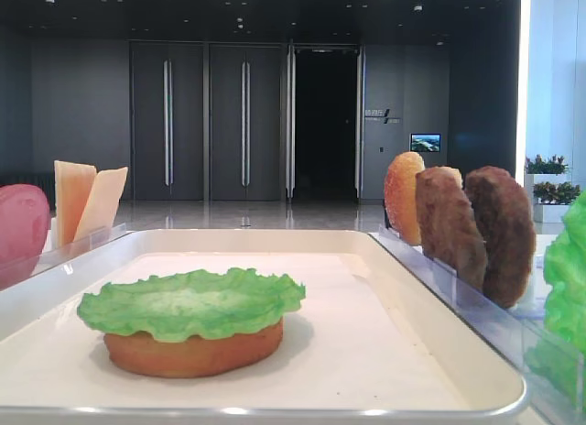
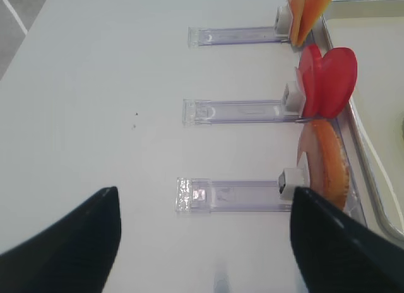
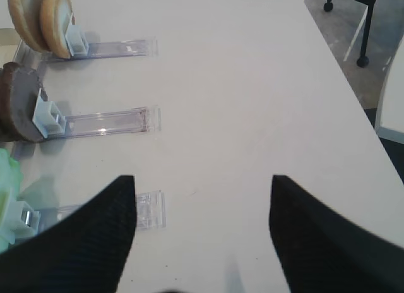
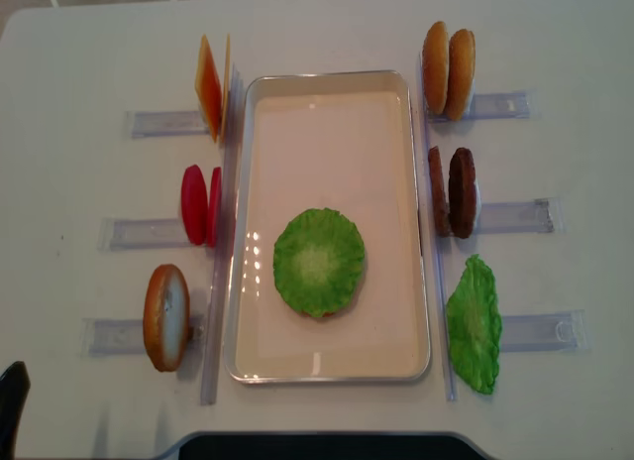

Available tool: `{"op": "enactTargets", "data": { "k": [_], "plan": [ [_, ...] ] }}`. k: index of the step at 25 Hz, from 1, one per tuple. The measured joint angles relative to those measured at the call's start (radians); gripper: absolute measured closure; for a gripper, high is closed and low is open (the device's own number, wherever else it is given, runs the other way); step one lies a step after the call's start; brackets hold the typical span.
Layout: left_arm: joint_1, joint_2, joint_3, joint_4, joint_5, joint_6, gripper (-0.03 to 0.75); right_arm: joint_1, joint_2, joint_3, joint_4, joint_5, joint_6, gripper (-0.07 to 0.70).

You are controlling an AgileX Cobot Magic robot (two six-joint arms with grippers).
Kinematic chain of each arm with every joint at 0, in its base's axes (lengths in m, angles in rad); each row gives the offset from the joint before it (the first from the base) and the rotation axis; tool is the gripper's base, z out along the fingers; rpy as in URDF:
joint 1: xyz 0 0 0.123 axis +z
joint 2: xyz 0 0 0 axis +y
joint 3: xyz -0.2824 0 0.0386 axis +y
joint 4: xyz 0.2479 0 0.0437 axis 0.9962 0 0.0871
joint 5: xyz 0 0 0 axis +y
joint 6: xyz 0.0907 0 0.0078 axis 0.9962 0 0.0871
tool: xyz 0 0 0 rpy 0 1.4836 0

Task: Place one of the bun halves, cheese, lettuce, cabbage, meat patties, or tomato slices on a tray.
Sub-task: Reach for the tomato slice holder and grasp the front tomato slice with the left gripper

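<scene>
Left of the tray (image 4: pixel 416 222), cheese (image 4: pixel 208 87), tomato slices (image 4: pixel 198 204) and a bun half (image 4: pixel 165 316) stand on edge in clear racks (image 4: pixel 149 232). On the tray, a ruffled green lettuce (image 4: pixel 319 261) leaf lies flat over an orange-brown bun. Right of the tray stand bun halves (image 4: pixel 448 69), dark grainy meat patties (image 4: pixel 454 192) and another lettuce leaf. The left tool (image 2: pixel 205 242) and the right tool (image 3: pixel 202 233) hang spread wide above the desk (image 4: pixel 79 63), grasping nothing.

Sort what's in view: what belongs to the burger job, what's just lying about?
Job: tray, lettuce on a bun half, cheese, tomato slices, patties, spare buns.
Lying about: clear racks, office chair.
</scene>
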Motion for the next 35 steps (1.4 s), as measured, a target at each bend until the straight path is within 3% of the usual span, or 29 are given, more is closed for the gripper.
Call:
{"op": "enactTargets", "data": {
  "k": [28,35],
  "plan": [
    [0.0,0.001,0.0,-0.01,0.0,-0.011,0.076,0.0,0.0,0.0,0.0,0.0,0.001,0.167],
    [0.0,0.109,-0.019,-0.014,0.002,-0.018,0.076,0.0,0.0,0.0,0.001,0.0,0.001,0.167]
  ]
}}
